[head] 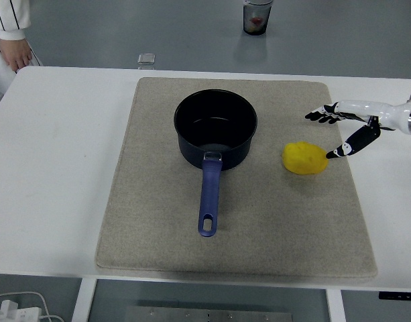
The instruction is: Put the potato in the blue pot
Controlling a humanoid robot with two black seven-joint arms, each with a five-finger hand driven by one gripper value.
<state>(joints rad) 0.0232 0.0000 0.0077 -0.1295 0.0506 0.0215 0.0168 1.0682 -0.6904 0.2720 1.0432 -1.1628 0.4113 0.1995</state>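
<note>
Yellow potato lay on the mat toward the worktop's right edge, beside the blue pot. We observed the right hand open, empty, just right of it.

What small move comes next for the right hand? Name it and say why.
Probably ease the right hand a little further left and down so the fingers and thumb straddle the potato, then close. The hand is open, its thumb tip just beside the potato's right side, with nothing grasped yet. The potato lies on the mat to the right of the empty blue pot.
</note>
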